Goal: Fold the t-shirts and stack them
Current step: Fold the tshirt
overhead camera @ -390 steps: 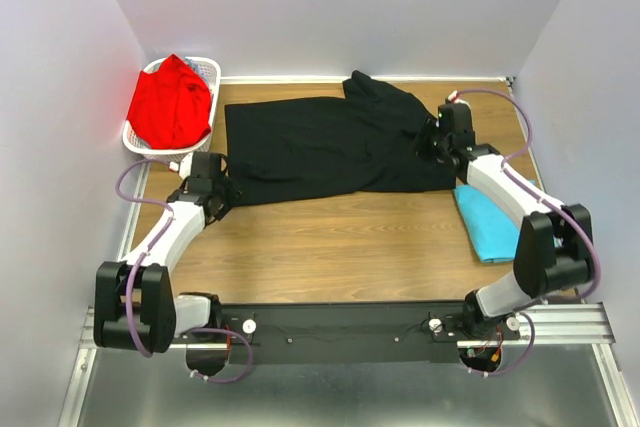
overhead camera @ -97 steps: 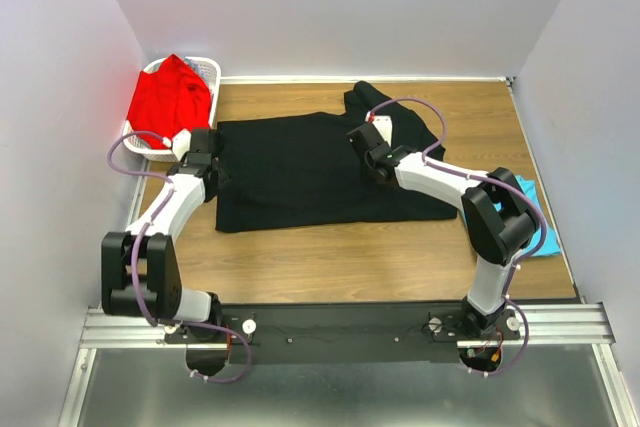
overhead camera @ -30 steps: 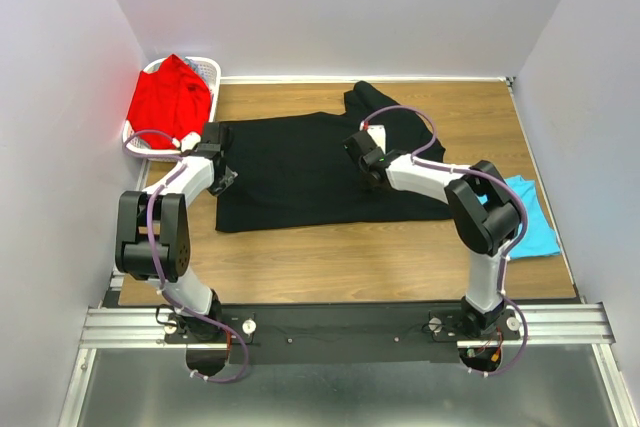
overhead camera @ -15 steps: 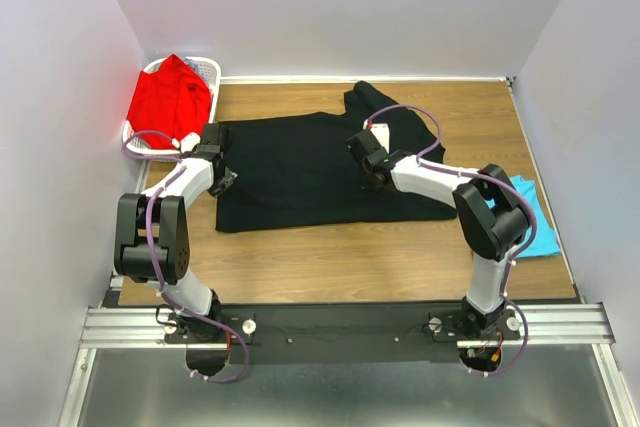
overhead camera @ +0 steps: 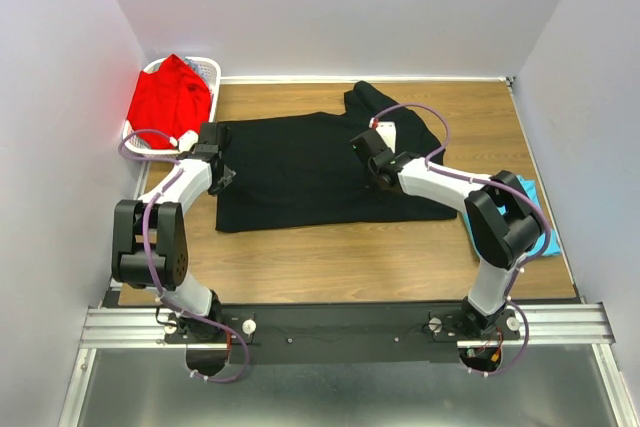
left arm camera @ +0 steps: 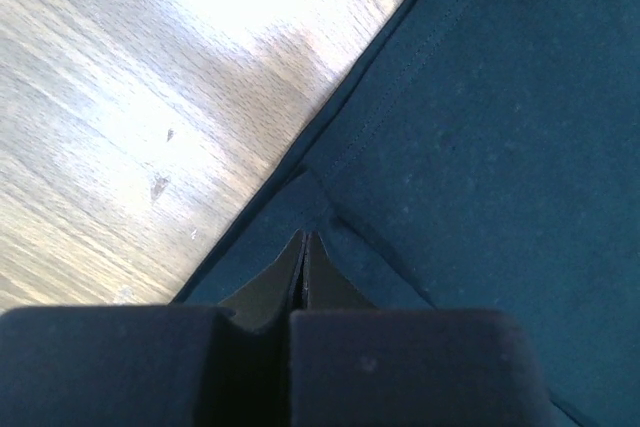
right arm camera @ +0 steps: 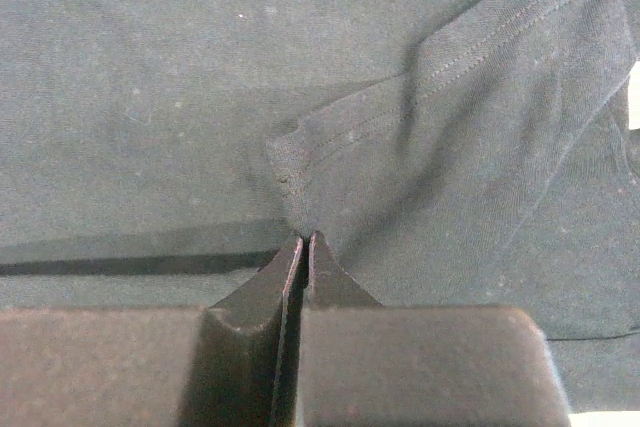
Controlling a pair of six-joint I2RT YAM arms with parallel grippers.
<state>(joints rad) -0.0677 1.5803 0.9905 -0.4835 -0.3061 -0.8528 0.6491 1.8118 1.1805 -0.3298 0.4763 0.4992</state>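
Note:
A large black t-shirt [overhead camera: 300,162] lies spread across the wooden table [overhead camera: 350,247]. My left gripper [overhead camera: 224,177] is at the shirt's left edge. In the left wrist view its jaws are shut on a pinch of the black t-shirt [left arm camera: 480,127] right beside the hem. My right gripper [overhead camera: 378,162] is over the shirt's right half, shut on the hemmed edge of a folded-over sleeve [right arm camera: 450,117]. A turquoise t-shirt [overhead camera: 532,222] lies at the table's right edge, partly behind my right arm. A bright red t-shirt [overhead camera: 168,99] fills the basket.
The white lattice basket [overhead camera: 207,69] stands on the table's back left corner. Walls close in on the left, back and right. Bare wood [left arm camera: 130,97] shows left of the black shirt and along the near side.
Both grippers have shut on the black cloth during the last second. The right gripper and elbow have shifted a little to the right; the left arm has barely moved.

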